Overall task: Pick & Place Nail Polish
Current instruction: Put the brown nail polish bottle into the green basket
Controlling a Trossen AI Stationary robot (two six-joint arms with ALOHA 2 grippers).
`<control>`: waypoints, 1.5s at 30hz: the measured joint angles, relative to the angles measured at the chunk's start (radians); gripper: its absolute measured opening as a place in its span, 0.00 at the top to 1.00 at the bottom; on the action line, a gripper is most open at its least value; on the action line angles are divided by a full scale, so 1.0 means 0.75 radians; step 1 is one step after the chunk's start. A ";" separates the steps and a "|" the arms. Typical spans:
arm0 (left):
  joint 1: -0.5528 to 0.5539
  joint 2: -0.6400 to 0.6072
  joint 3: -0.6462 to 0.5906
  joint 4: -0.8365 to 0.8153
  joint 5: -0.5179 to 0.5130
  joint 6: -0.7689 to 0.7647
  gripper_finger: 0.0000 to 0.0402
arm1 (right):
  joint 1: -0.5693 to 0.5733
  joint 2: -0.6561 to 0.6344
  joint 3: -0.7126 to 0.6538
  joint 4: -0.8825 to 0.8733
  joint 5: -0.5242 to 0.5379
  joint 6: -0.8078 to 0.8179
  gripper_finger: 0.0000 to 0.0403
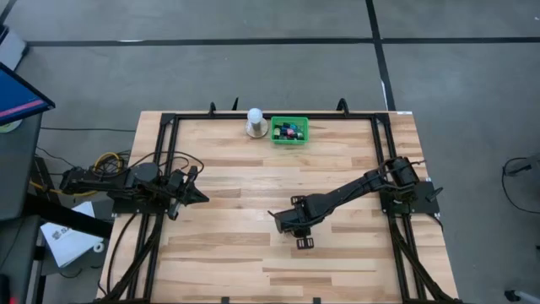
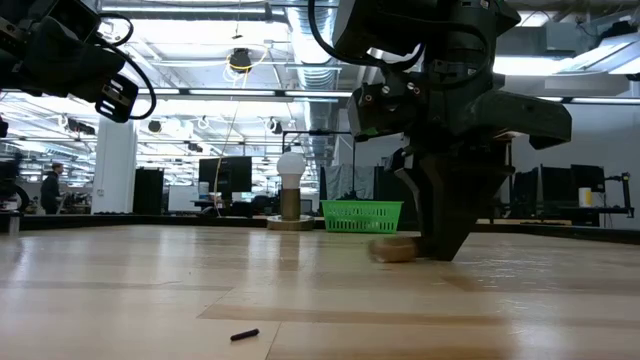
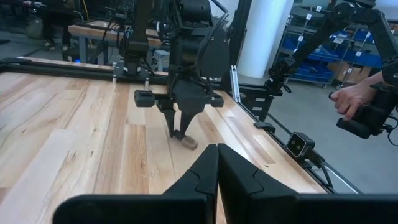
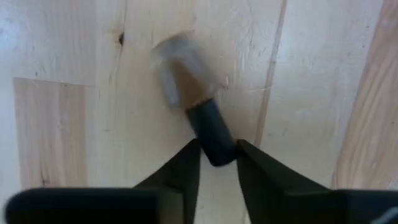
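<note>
The right gripper (image 1: 280,221) reaches down to the middle of the wooden table (image 1: 228,253), its two dark fingers (image 4: 180,171) pinching the slim dark cap of a nail polish bottle (image 4: 183,74) that lies on its side on the boards. The grasp sits at the very tip of the cap, so a clean pick likely calls for a firm squeeze and a slow, straight lift (a smooth round cap can twist out). The bottle's body is small, clear and glossy with a tan tint, rounded at the shoulders. Against the table's far edge stands the green tray (image 1: 289,140), a ribbed plastic basket already holding several bottles, beside a white dome-topped object (image 1: 255,118). The left gripper (image 1: 196,196) waits near the left edge, fingers pressed together on nothing. The table's planks are pale, glossy and knotted.
</note>
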 joint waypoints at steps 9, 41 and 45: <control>0.000 0.000 0.000 0.001 0.000 -0.037 1.00 | 0.000 0.001 -0.001 0.001 -0.004 -0.001 0.90; 0.001 0.001 -0.001 0.036 -0.011 -0.072 1.00 | -0.406 -0.402 0.026 -0.145 0.157 -0.038 0.87; 0.001 0.001 -0.001 0.044 -0.014 -0.071 1.00 | -0.597 -0.481 0.027 -0.160 0.215 -0.072 0.87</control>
